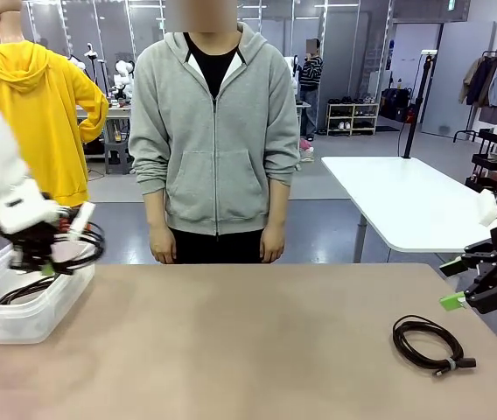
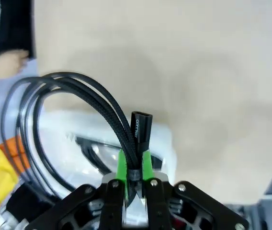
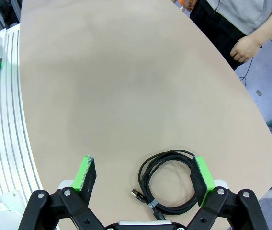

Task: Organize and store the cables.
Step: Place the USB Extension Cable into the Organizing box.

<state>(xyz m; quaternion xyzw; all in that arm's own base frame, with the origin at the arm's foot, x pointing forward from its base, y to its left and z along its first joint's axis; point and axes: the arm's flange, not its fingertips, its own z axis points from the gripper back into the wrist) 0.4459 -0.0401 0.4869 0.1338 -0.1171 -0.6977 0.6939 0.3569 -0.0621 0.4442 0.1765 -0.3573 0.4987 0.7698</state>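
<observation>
My left gripper (image 1: 47, 267) is shut on a coiled black cable (image 1: 89, 241) and holds it just above a clear plastic bin (image 1: 56, 306) at the table's left end. In the left wrist view the green pads (image 2: 121, 165) pinch the cable's strands (image 2: 107, 112) beside its plug (image 2: 141, 128), and the loops hang out to the left. A second cable (image 1: 23, 290) lies inside the bin. A third coiled cable (image 1: 428, 344), bound by a tie, lies on the table at the right. My right gripper (image 1: 450, 283) hovers open above and right of it; the coil (image 3: 169, 187) shows between its spread fingers (image 3: 85, 175).
A person in a grey hoodie (image 1: 215, 131) stands at the far edge, both hands hanging down; one hand (image 3: 245, 48) shows near the table rim. The tan tabletop (image 1: 248, 341) stretches bare between the bin and the coil. A white table (image 1: 406, 201) stands behind on the right.
</observation>
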